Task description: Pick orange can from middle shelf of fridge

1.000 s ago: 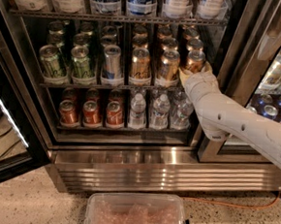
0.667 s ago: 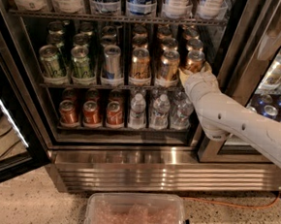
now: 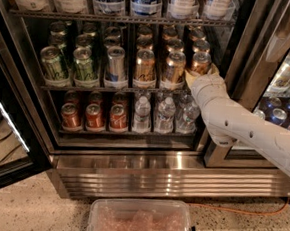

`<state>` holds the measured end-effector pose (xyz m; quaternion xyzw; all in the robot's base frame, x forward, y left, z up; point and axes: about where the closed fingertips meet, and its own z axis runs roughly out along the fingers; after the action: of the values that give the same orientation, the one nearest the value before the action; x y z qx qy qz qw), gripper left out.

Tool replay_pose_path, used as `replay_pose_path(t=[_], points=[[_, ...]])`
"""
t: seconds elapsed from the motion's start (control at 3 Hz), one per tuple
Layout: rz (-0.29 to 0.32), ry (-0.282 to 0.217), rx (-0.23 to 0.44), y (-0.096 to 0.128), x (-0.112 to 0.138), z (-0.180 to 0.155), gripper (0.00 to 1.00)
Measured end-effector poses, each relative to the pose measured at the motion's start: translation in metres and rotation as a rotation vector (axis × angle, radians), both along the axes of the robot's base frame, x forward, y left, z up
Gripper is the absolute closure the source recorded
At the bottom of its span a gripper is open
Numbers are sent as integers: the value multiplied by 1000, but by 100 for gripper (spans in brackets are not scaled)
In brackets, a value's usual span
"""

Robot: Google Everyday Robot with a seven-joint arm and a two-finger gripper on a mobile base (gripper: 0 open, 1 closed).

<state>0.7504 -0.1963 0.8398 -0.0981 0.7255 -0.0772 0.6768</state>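
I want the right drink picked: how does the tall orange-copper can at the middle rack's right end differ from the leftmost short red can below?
The tall orange-copper metal can stands on the middle wire rack; the short red metal can sits one rack lower. The gripper is at the orange can, hiding its lower part; the red can stands free. Both are upright with silver tops.

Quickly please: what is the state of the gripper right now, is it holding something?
Gripper: at the rightmost front orange can on the middle shelf of the fridge; open, closed or holding cannot be told.
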Motion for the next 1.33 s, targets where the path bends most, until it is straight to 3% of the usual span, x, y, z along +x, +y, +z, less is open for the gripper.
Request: replay_pose_path(t=[0.67,1.0,1.33], points=[[43,-81,20,11,10,33,100],[110,-128,40,23,16,77,100],[116,-125,40,24,15,77,100]])
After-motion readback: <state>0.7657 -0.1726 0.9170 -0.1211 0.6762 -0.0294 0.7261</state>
